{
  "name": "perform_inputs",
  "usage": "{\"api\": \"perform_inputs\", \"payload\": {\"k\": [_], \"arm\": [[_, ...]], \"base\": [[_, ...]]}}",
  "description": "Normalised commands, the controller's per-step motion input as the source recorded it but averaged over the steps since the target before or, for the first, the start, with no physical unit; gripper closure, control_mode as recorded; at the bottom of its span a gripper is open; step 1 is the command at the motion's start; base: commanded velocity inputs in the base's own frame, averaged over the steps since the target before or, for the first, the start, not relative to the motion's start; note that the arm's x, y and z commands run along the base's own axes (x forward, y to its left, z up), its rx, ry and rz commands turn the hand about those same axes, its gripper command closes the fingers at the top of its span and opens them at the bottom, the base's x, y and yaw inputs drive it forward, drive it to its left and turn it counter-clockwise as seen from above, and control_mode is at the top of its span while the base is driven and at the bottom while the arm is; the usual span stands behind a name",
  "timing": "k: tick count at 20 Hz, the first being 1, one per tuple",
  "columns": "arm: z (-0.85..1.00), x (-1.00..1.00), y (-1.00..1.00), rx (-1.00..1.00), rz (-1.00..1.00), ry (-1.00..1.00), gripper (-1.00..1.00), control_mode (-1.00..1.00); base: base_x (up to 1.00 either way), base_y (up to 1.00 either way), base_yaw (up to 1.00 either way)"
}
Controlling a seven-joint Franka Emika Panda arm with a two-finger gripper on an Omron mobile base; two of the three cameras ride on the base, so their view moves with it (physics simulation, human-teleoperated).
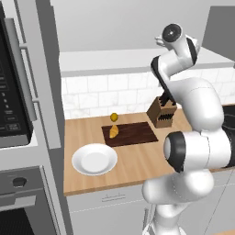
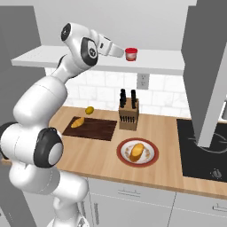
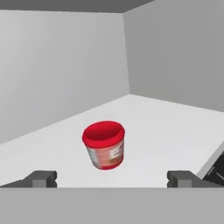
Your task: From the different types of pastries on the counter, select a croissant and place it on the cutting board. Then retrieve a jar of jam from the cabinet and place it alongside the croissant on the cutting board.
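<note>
From the left base view, the croissant (image 1: 113, 131) is seen lying on the left part of the cutting board (image 1: 135, 133), so the first half of the task is judged done. A round yellow ball (image 1: 114, 117) sits just behind the board, an empty white plate (image 1: 94, 159) lies nearer on the bench (image 1: 137, 163), and a knife block (image 1: 161, 111) stands to the board's right.

From the right base view, the arm is seen raised to the cabinet (image 2: 150, 65), with the pincer (image 2: 122, 52) held level just beside the jar of jam (image 2: 131, 54) on the ledge, not yet around it. A second pastry (image 2: 137, 151) rests on a reddish-brown plate (image 2: 150, 163).

In the hand view, the jar (image 3: 104, 145) is seen upright ahead, slightly left of centre between the fingertips (image 3: 41, 178), which are spread wide and hold nothing. For a sound grasp, the hand is best shifted a little toward the jar's side and advanced level until the jar's body lies between the fingers, before any closing. Nudging the rim could tip the jar back along the ledge.
</note>
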Motion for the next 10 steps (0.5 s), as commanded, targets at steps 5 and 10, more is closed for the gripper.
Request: {"api": "perform_inputs", "payload": {"k": [5, 10], "arm": [[-0.24, 0.08, -0.06, 0.0, 0.0, 0.0, -1.0, -1.0], [-0.11, 0.27, -0.04, 0.0, 0.0, 0.0, -1.0, -1.0]], "base": [[0.0, 0.0, 0.0], [0.0, 0.0, 0.0]]}}
